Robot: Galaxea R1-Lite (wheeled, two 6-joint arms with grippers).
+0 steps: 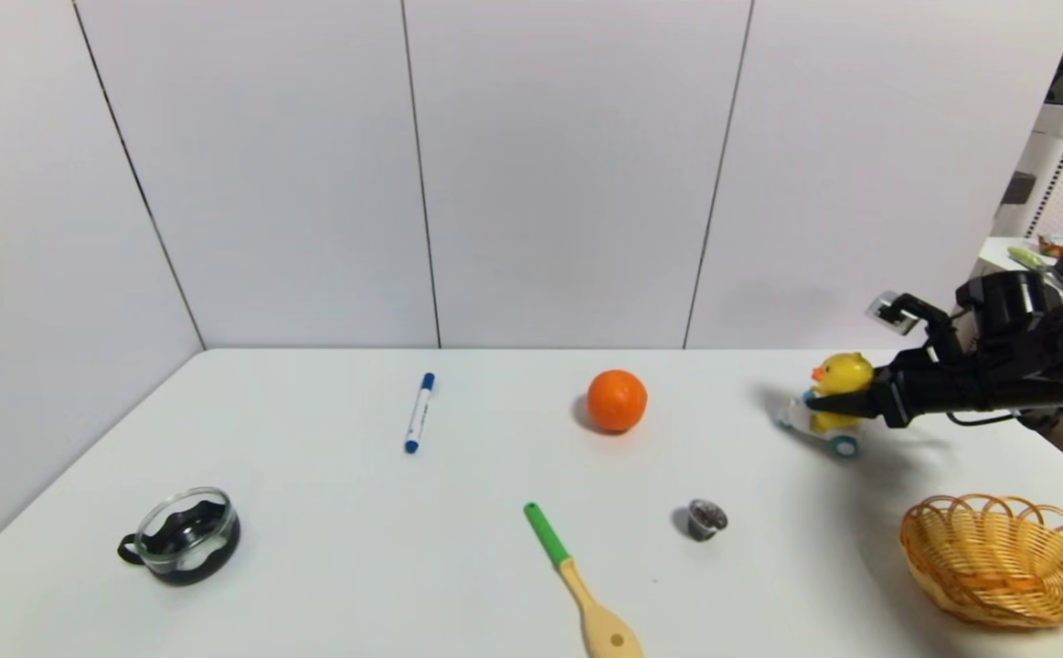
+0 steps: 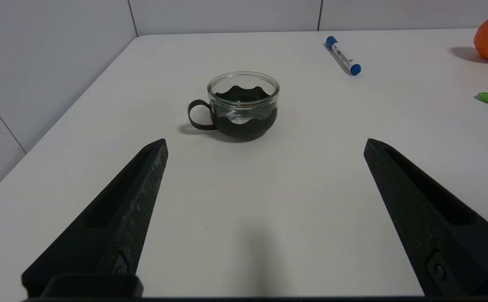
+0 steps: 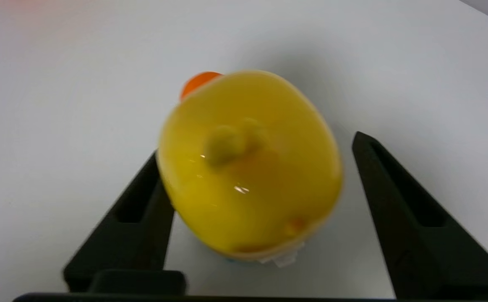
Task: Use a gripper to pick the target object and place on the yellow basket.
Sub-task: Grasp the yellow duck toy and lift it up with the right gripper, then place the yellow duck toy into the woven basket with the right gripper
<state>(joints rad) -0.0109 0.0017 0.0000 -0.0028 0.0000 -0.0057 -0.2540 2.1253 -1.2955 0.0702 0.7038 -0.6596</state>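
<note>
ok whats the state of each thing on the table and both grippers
right gripper: open, fingers either side of the yellow duck toy on its tricycle
left gripper: open, holding nothing
yellow wicker basket: empty
glass cup with black sleeve: upright
blue-capped marker: capped, lying flat

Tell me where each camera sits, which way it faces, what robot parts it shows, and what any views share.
Head view: high on the robot, looking forward and down over the white table; the right tool reaches the duck toy, the yellow basket nearer.
Left wrist view: low over the table, facing the glass cup between the open left tool.
Right wrist view: above the duck toy, the open right tool straddling it.
Shared: head and left wrist views both show the cup, marker and orange.
</note>
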